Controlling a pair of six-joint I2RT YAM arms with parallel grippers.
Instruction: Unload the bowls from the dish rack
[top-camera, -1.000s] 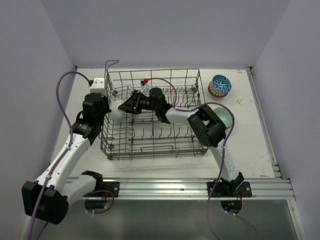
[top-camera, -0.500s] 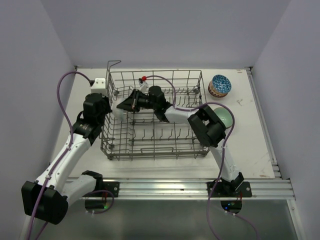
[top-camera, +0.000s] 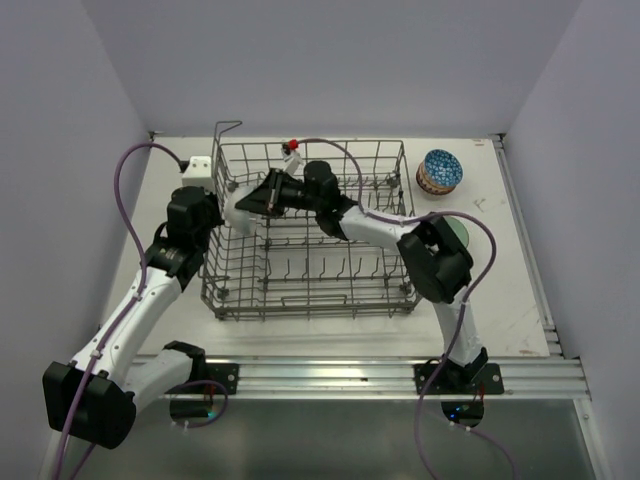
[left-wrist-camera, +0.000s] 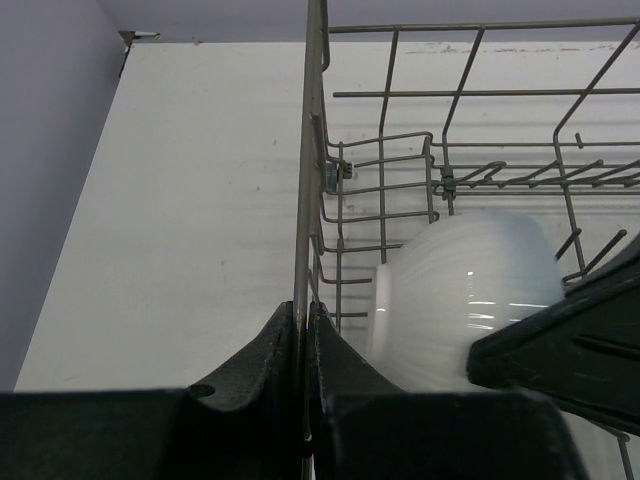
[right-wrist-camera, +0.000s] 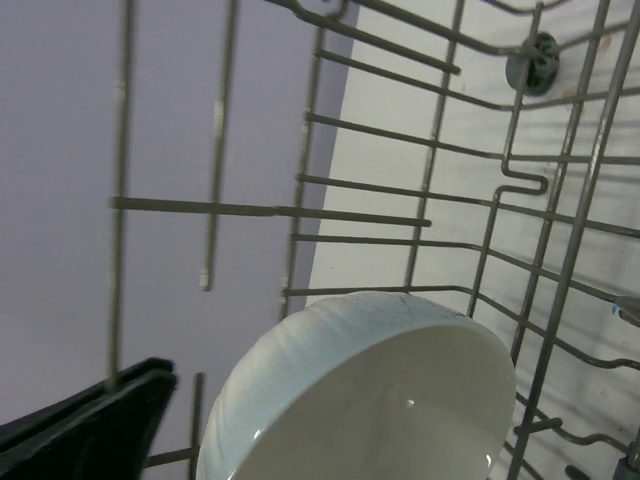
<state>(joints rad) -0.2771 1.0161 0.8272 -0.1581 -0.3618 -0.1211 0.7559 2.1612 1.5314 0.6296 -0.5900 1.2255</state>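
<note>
- One dish rack (top-camera: 300, 312) sits mid-table in my overhead view, with its raised wire loop (top-camera: 226, 127) at the far-left corner.
- Just right of the rack, I see a pale green bowl (top-camera: 460, 230) on the table (top-camera: 500, 300), partly hidden behind the right arm (top-camera: 438, 265).
- My left gripper (left-wrist-camera: 303, 320) is clenched on the rim wire of the rack's left wall.
- Inside the rack, towards its far-left corner, a ribbed white bowl (left-wrist-camera: 460, 290) is tilted on edge close to that left wall.
- My right gripper (top-camera: 250, 203) reaches across the rack and grasps this white bowl.
- Just off the rack's far-right corner, a blue patterned bowl (top-camera: 440, 170) sits on the table, apart from the wires.
</note>
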